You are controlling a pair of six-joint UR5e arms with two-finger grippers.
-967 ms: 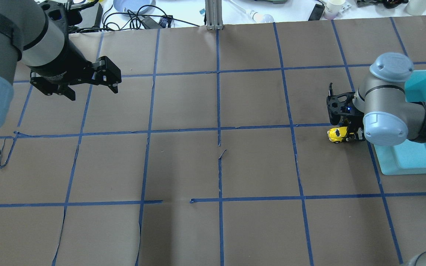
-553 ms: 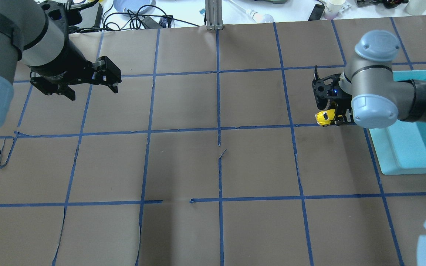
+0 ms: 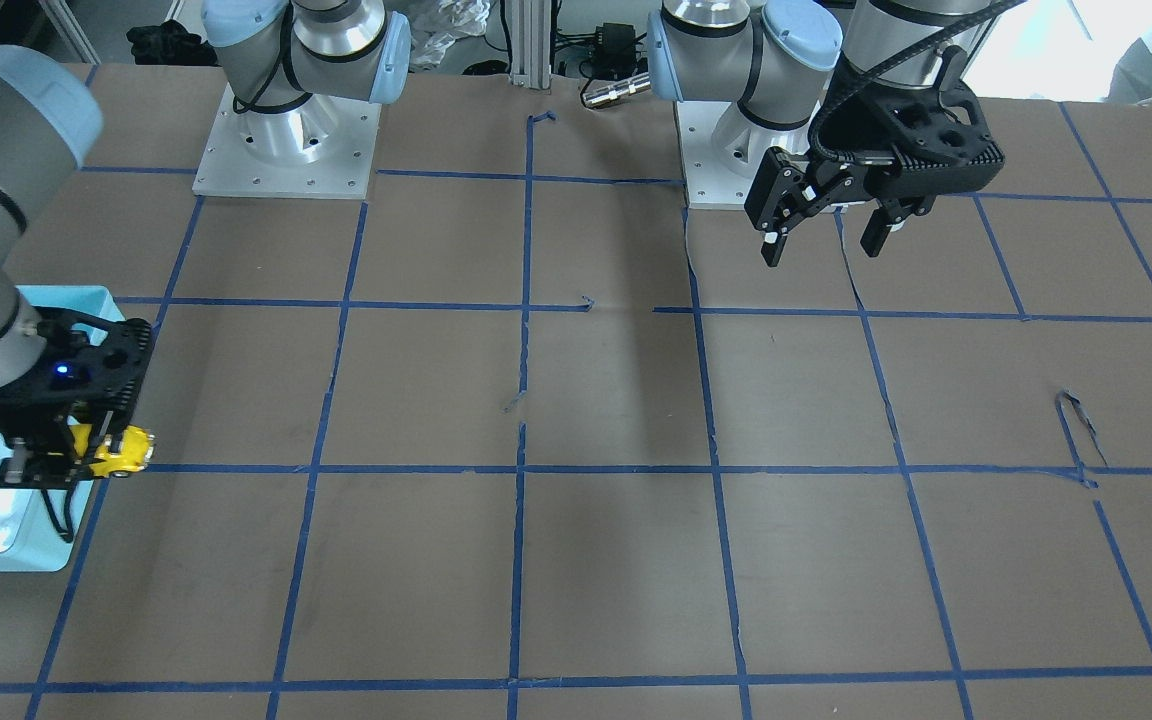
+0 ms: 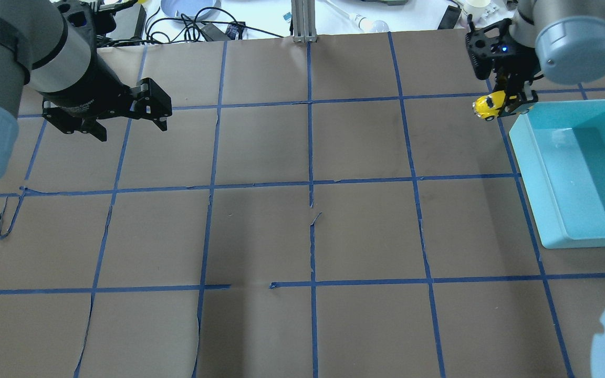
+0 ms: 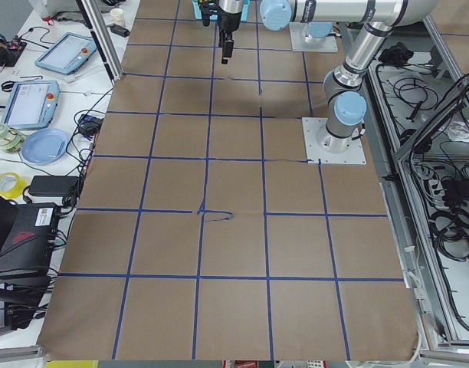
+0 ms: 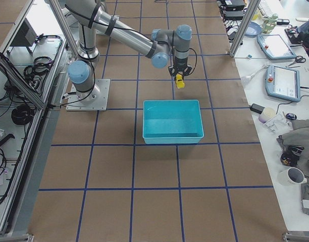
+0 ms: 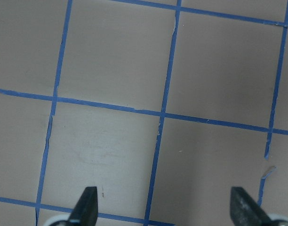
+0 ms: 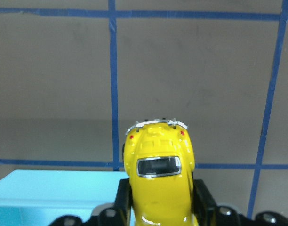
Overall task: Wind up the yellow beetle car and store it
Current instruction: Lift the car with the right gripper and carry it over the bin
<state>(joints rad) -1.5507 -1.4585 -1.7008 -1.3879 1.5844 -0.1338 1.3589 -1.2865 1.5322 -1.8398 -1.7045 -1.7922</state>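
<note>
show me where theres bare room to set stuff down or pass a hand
Bare: the middle of the table, from the left arm across to the teal bin, plus the near rows. Crowded at the far right, where the right arm's jaws hold the yellow beetle car beside the bin.

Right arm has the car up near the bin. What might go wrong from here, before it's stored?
1. The right gripper clamps the yellow beetle car by the sides around its middle, with its glossy rear end sticking out past the fingers. It may slip or twist.
2. The car hangs outside the teal bin, beside its corner. A release now would likely land it on the table, where it might roll.
</note>
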